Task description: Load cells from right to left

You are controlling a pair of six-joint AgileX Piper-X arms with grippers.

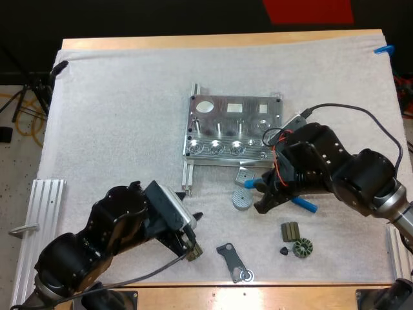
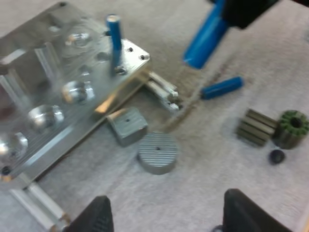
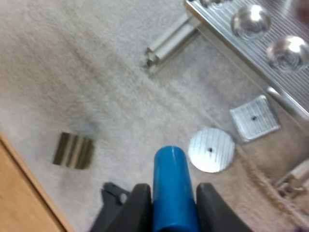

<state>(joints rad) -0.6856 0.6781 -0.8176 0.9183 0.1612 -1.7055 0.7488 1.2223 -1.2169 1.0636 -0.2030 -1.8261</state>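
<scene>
Right gripper (image 3: 174,200), clamped on a blue cylinder (image 3: 169,169), should tip it upright before lowering into the metal block (image 1: 232,129); left gripper (image 2: 164,215) gapes empty

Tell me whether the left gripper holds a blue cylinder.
No, the left gripper stands open over the mat with nothing in it.

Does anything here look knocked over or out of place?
Nothing looks broken. One blue cylinder lies flat on the mat beside the fixture, while a second cylinder stands in it; likely just waiting to be loaded.
</scene>
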